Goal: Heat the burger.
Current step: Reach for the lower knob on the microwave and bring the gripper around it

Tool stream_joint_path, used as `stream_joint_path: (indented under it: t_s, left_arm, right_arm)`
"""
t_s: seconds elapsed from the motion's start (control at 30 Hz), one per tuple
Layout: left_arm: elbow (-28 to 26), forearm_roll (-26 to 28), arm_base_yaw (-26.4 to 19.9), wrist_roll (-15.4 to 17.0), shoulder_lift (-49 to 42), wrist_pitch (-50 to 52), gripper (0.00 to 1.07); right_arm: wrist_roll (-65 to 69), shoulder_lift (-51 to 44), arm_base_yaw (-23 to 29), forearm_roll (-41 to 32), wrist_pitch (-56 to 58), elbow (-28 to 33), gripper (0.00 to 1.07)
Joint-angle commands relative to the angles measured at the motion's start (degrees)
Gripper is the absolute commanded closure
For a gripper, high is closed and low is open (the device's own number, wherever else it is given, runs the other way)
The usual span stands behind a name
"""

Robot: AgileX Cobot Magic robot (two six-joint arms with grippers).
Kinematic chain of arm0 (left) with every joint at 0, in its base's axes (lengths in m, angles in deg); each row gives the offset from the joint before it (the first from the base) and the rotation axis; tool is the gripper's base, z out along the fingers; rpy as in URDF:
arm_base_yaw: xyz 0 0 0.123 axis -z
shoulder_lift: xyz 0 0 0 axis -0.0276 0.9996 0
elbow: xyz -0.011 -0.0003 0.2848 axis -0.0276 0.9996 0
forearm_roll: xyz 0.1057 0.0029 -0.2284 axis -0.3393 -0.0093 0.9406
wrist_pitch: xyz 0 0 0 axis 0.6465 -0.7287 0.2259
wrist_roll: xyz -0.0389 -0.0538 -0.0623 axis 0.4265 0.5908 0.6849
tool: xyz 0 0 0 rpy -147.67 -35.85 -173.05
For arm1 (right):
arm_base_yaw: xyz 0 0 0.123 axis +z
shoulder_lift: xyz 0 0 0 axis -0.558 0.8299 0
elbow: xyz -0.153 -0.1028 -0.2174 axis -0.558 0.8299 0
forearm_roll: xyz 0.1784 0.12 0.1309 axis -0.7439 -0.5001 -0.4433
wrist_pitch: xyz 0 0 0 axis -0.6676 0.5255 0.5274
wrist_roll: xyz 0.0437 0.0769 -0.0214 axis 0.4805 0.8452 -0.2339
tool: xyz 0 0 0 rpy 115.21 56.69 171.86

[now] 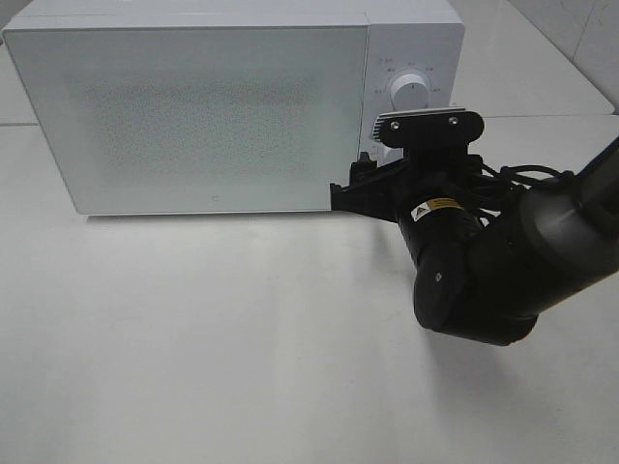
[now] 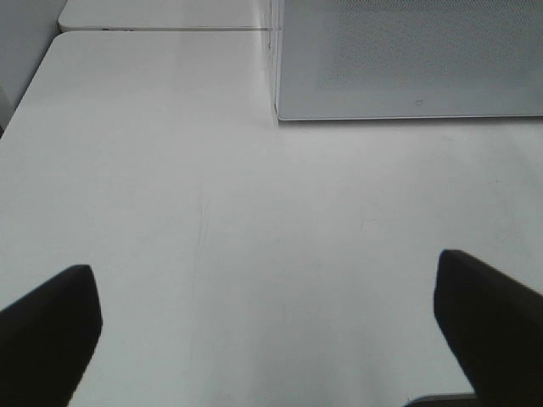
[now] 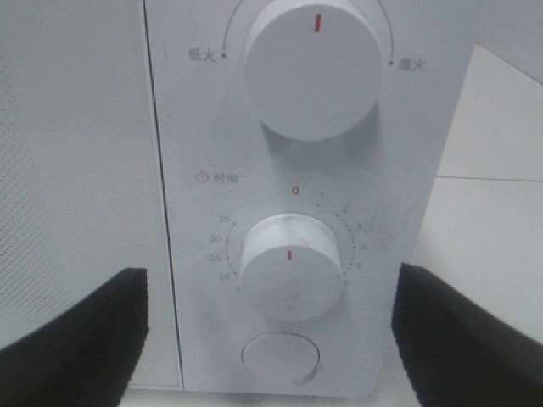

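The boxy white microwave (image 1: 411, 39), its frosted door (image 1: 193, 116) shut, stands directly before the right claw (image 3: 270, 297). The claw's black fingers stand apart, flanking the round white timer dial (image 3: 291, 264) without touching it. The larger power knob (image 3: 316, 68) sits above that claw. The left claw (image 2: 267, 297) gapes wide over the white table (image 2: 254, 195).

No burger shows; it is probably behind that door. I would expect it to be light and soft with layers that slide, so pinch it gently across the bun's sides.
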Motion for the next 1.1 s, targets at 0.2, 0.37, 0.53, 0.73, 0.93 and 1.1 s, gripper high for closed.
stream_joint_path:
  t_s: [0.2, 0.37, 0.53, 0.73, 0.93, 1.1]
  left_arm:
    - [0.2, 0.3, -0.2, 0.1, -0.5, 0.7, 0.07]
    - [0.2, 0.3, -0.2, 0.1, -0.5, 0.7, 0.07]
    - [0.2, 0.3, -0.2, 0.1, -0.5, 0.7, 0.07]
    - [0.2, 0.3, -0.2, 0.1, -0.5, 0.7, 0.07]
    - [0.2, 0.3, -0.2, 0.1, -0.5, 0.7, 0.07]
    - [0.2, 0.3, -0.2, 0.1, -0.5, 0.7, 0.07]
  right_arm:
    - [2.5, 2.1, -1.9, 0.3, -10.6, -4.0, 0.31]
    - [2.5, 4.4, -2.5, 0.5, -9.5, -6.2, 0.31]
    - [2.6, 4.6, -3.7, 0.8, -9.6, -6.5, 0.31]
    - [4.1, 5.4, -4.8, 2.5, -8.9, -6.7, 0.31]
    - [4.2, 5.5, -4.9, 3.0, -8.7, -6.7, 0.32]
    - [4.2, 5.5, -4.9, 3.0, -8.7, -6.7, 0.43]
